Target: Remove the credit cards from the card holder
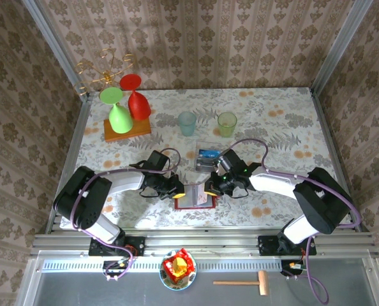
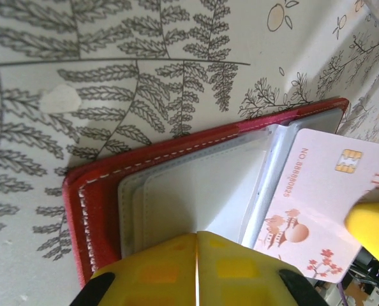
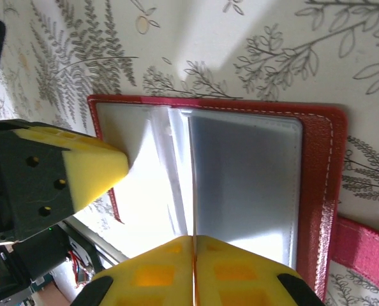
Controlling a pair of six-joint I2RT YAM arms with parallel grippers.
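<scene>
Behind the claws, on the near ledge by the arm bases, lie a wooden mallet (image 1: 244, 282) and a bowl (image 1: 166, 281) of something red and yellow. Ahead of that, low over the table (image 1: 272, 115), the left claw (image 1: 175, 187) and the right claw (image 1: 210, 188) face each other, with the card holder (image 1: 193, 199) under their tips. It lies open and flat, inside up. Its long axis runs along the line from one claw to the other, with the fold crosswise.

The left claw's yellow pads are pressed together over the clear pockets on its side. Whether a leaf is caught in the seam I can't tell. The right claw's pads are together too, with a thin edge rising out of their seam. From the left wrist, one of its pads sits on a corner of the pink card (image 2: 317, 197), so it looks clamped on that card. The card stands out of the pockets near the fold, chip end away from the left claw, and its outer side is cut off by the frame. From the right wrist the page by the left claw is washed out white. A red strap (image 3: 362, 245) pokes past the border on the side away from the left claw.

Just beyond the right claw sits a clear box (image 1: 207, 156) holding something blue. Further off are a pale blue cup (image 1: 187, 123) and a green cup (image 1: 227, 123). Well beyond the left claw, a red glass (image 1: 137, 102) and a green glass (image 1: 118, 115) stand upside down on a wooden board (image 1: 127, 131).
</scene>
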